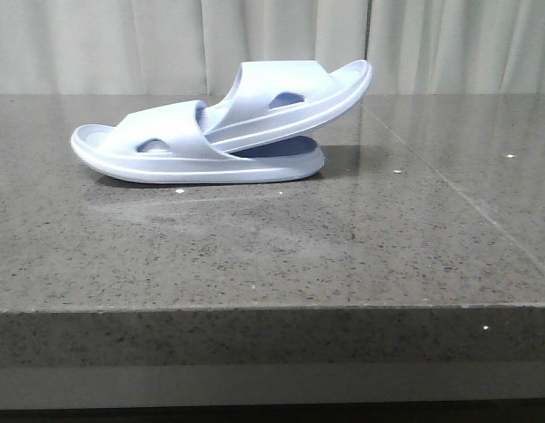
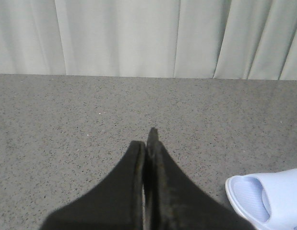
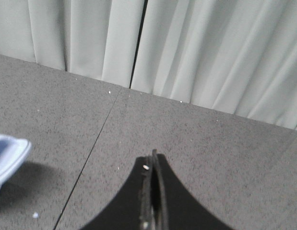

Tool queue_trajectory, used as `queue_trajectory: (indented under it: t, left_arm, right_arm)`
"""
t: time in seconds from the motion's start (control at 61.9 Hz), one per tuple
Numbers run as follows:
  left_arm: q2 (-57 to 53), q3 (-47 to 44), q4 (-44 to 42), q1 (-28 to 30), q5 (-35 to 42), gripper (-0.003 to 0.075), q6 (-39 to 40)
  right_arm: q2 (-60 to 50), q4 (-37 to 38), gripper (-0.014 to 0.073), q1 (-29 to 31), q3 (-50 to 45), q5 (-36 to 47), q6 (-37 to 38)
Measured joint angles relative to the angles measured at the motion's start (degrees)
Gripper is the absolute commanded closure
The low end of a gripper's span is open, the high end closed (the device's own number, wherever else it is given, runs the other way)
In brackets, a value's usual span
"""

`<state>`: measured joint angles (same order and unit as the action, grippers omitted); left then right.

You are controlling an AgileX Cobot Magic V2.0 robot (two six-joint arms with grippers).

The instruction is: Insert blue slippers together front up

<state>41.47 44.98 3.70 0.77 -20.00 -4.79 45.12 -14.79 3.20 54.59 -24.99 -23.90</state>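
The two slippers sit together on the dark speckled table (image 1: pixel 254 256), toward its far side and a little left of centre in the front view. The lower slipper (image 1: pixel 166 152) lies flat on its sole, toe end pointing left. The upper slipper (image 1: pixel 298 97) is pushed into it: one end is tucked under the lower one's strap, and the rest rises at a tilt to the right, its free end lifted clear of the table above the lower one's heel. Oval side holes show on both straps. A pale curtain (image 1: pixel 166 44) hangs behind the table.

Neither arm appears in the front view. In the left wrist view the left gripper (image 2: pixel 148 143) has its black fingers pressed together with nothing between them, hanging over bare tabletop; one end of a slipper shows at the picture's edge, apart from the fingers. In the right wrist view the right gripper (image 3: pixel 153 165) is likewise closed tight and empty, over the table beside a seam (image 3: pixel 90 153) in the surface, with the tip of a slipper in view well apart from it
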Motion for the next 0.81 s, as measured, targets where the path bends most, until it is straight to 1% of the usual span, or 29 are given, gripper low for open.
queue_trajectory:
  t: [0.081,0.162,0.226,0.339,0.517,0.808]
  left_arm:
    - [-4.40,-6.21,0.00,0.00,3.34,0.0740,0.00]
    - [-8.44,-11.11,0.00,0.00,5.39,0.0739,0.00]
    - [-11.47,-14.03,0.00,0.00,6.22,0.0739,0.04]
    - [-15.15,-18.12,0.00,0.00,7.44,0.0739,0.04]
    - [-16.92,-20.08,0.00,0.00,9.67,0.0739,0.04]
    - [-17.18,-20.17,0.00,0.00,10.02,0.0739,0.04]
  right_arm:
    - [-6.23,0.00,0.0653,-0.05,-8.70,3.34,-0.12]
    - [-11.51,-0.10,0.0653,-0.05,-15.16,5.00,-0.37]
    - [-15.06,-0.10,0.0653,-0.05,-19.42,6.39,-0.37]
    - [-19.45,-0.10,0.0653,-0.05,-24.18,8.89,-0.37]
    - [-22.74,-0.21,0.0653,-0.05,-26.59,11.10,-0.37]
    - [-22.86,-0.56,0.0653,-0.05,-26.59,11.37,-0.37]
